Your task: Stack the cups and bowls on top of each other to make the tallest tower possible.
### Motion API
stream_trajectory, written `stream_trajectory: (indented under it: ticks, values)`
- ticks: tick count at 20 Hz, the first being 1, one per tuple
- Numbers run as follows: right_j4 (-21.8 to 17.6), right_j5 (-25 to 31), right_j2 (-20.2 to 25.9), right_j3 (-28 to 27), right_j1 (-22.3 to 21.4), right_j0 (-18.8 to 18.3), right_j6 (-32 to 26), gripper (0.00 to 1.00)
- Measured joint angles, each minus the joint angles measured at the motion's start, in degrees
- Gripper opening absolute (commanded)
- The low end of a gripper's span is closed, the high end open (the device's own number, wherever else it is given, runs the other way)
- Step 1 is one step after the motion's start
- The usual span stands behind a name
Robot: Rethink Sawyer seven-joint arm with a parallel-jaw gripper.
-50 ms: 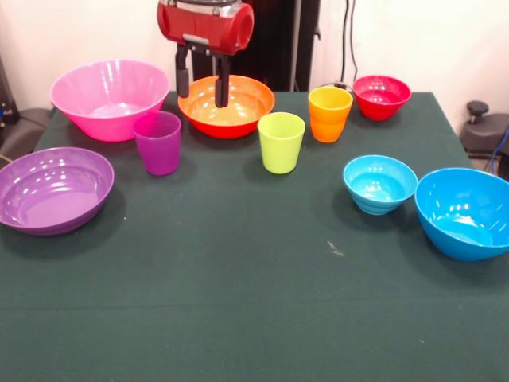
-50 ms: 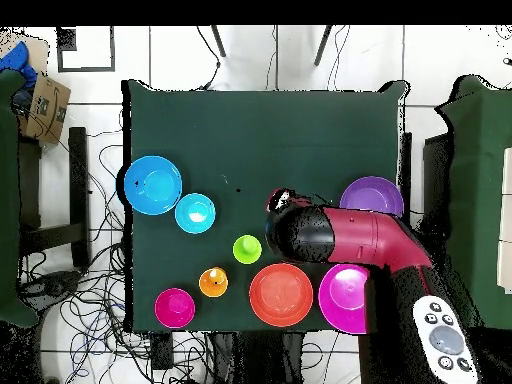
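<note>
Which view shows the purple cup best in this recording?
The front view. There the purple cup stands upright and unobstructed on the table, in front of the pink bowl, between the purple bowl and the lime green cup. In the overhead view the arm covers that spot, so the cup cannot be seen.

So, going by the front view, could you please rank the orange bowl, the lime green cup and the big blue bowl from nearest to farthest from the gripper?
1. The orange bowl, directly behind the gripper, at the table's far side.
2. The lime green cup, a little to the picture's right and closer to the camera.
3. The big blue bowl, at the picture's right edge.
</note>
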Motion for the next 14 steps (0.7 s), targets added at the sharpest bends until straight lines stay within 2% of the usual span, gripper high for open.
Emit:
stream_trajectory:
  ticks: [6, 14]
  values:
    - [-1.58, 0.0, -0.07, 0.0, 0.93, 0.07, 0.0, 1.0]
    - [-1.75, 0.0, -0.12, -0.01, 0.91, -0.53, 0.0, 1.0]
